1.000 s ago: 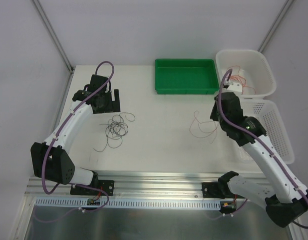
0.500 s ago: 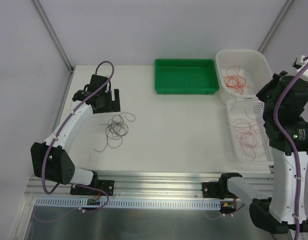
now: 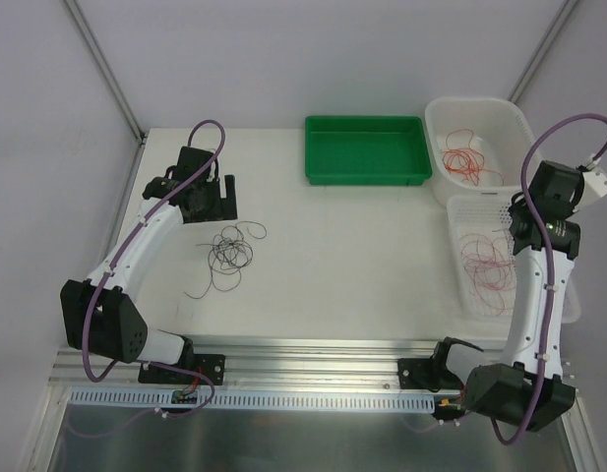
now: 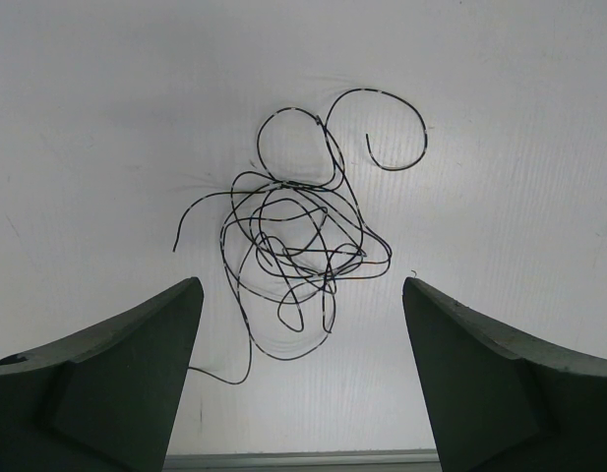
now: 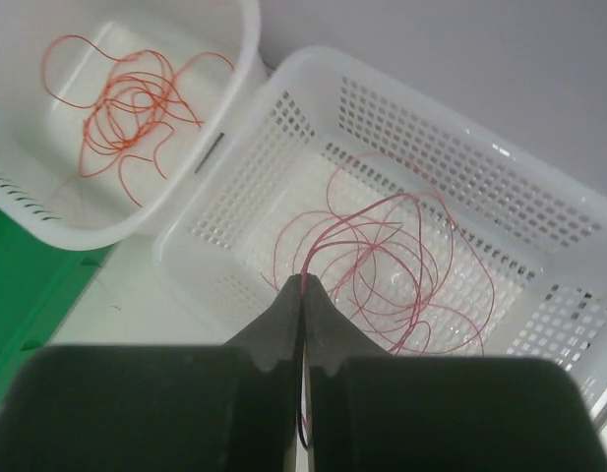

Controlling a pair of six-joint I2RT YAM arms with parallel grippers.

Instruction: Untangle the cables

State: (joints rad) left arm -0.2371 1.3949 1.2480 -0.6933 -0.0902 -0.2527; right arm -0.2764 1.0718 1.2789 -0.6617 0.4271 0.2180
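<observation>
Left gripper [image 4: 301, 295] wide open above black cable tangle [image 4: 293, 236], left side. Right gripper [image 5: 303, 290] pinching red cable [image 5: 316, 246] over near-right white basket [image 5: 500, 187].

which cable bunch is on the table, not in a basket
The black tangle, on the table by the left arm. The far red bunch lies in the far basket, the near red bunch in the near basket.

A white worktop [image 3: 333, 256] carries a shallow green tray [image 3: 367, 149] at its far edge. To the tray's right, two white baskets sit side by side: the far basket [image 3: 480, 101] solid-walled, the near basket [image 3: 480, 208] perforated.
</observation>
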